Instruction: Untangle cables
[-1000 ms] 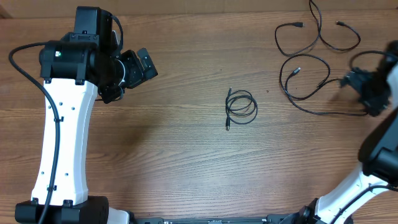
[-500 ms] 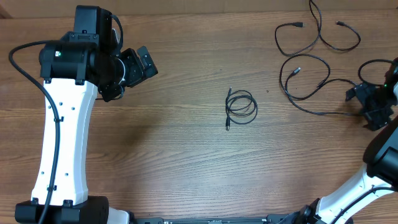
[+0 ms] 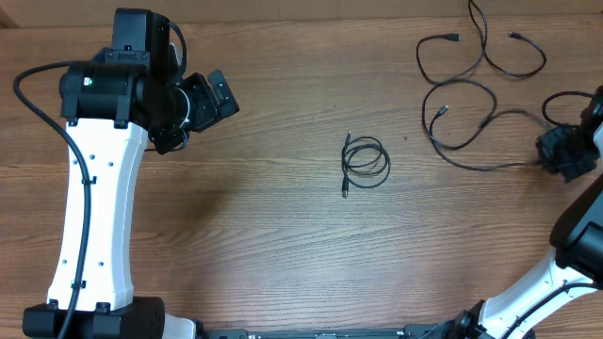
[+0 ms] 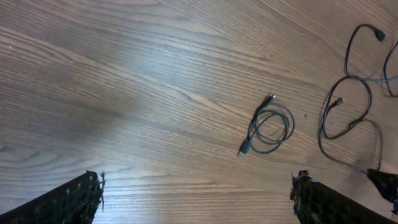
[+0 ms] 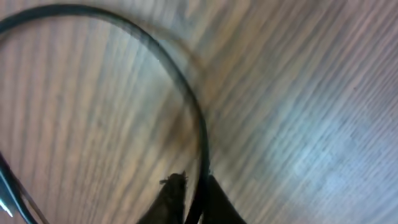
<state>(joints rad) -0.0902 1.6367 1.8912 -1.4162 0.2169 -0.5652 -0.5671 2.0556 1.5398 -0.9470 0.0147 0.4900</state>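
A small coil of black cable [image 3: 365, 160] lies at mid-table, apart from both arms; the left wrist view shows the coil [image 4: 268, 121] too. Loose wavy cable strands [image 3: 468, 122] spread over the far right, with more strands [image 3: 490, 52] at the back. My right gripper [image 3: 563, 155] sits at the right edge, shut on one loose cable [image 5: 186, 99], which arcs away from the pinching fingertips [image 5: 177, 196]. My left gripper [image 3: 212, 99] hangs open at the back left above bare wood, its fingers [image 4: 68, 202] wide apart with nothing between them.
The white left arm [image 3: 94, 207] stretches along the table's left side. The right arm's base [image 3: 528, 292] stands at the front right. Bare wooden tabletop [image 3: 283, 245] runs between the coil and the front edge.
My right gripper has slid a little toward the front right and gone from open to shut on a loose cable strand. The left arm and the coil have not moved.
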